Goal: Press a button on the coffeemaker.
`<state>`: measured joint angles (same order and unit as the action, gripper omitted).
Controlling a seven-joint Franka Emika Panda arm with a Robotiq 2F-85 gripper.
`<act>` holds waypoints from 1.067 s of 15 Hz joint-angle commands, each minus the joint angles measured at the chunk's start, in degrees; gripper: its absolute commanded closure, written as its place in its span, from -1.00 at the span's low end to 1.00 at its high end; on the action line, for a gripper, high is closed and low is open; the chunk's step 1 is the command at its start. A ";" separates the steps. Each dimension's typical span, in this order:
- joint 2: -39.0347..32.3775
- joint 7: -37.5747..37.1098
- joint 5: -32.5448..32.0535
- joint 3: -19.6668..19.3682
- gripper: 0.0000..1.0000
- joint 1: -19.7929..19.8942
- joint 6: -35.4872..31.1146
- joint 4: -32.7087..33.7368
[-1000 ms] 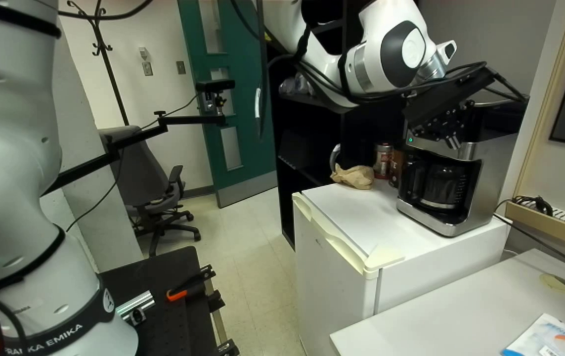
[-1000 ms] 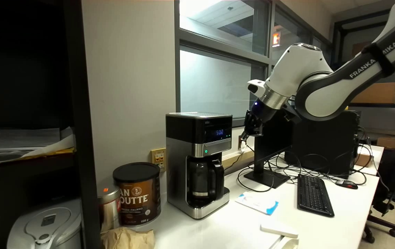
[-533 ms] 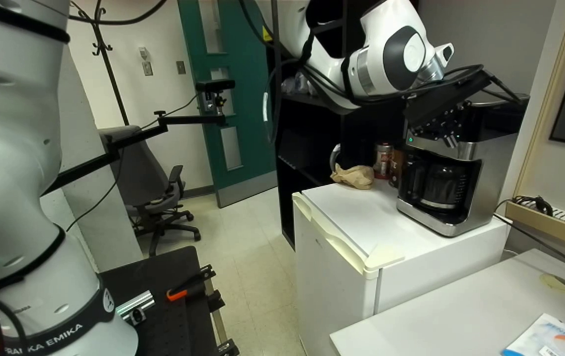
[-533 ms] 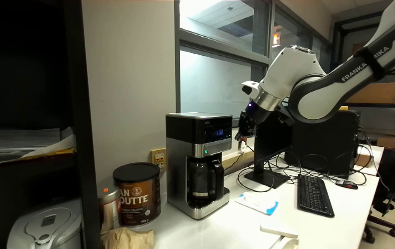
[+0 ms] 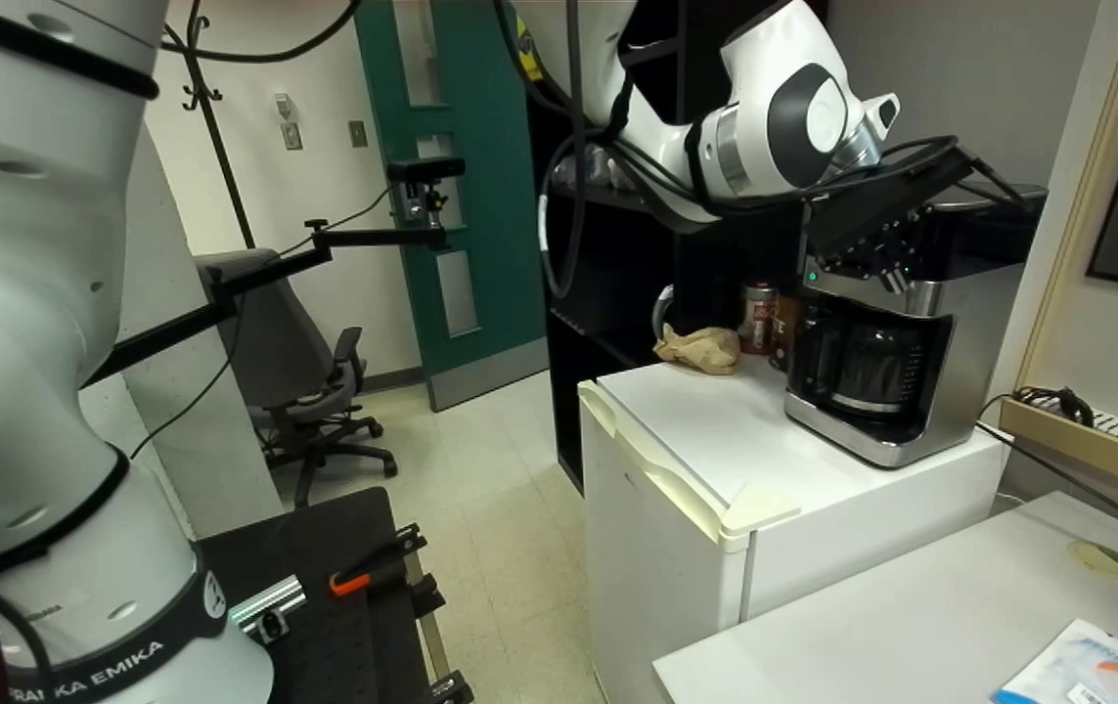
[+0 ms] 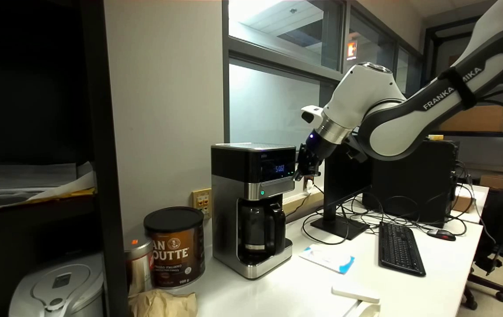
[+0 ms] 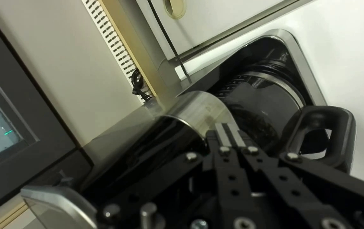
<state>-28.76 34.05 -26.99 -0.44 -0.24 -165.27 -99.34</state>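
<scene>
End effector [image 7: 229, 135], jaws together, now sits nearer the coffeemaker [image 6: 253, 191] than a second ago, so the press seems imminent.

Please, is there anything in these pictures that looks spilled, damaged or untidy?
I see no spill or damage; the coffeemaker stands upright, its carafe in place. However, the tangled cables on the desk look untidy.

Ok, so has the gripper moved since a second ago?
Yes: in an exterior view, the gripper has shifted toward the picture's left, closer to the coffeemaker, which itself has stayed put.
</scene>
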 commanded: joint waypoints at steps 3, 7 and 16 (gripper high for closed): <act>-2.81 -0.22 -0.17 0.03 0.99 -0.24 -0.14 3.56; -1.32 0.05 -0.13 0.42 0.99 0.02 -0.80 1.61; 12.48 6.55 3.08 7.55 0.99 4.89 -0.76 -17.45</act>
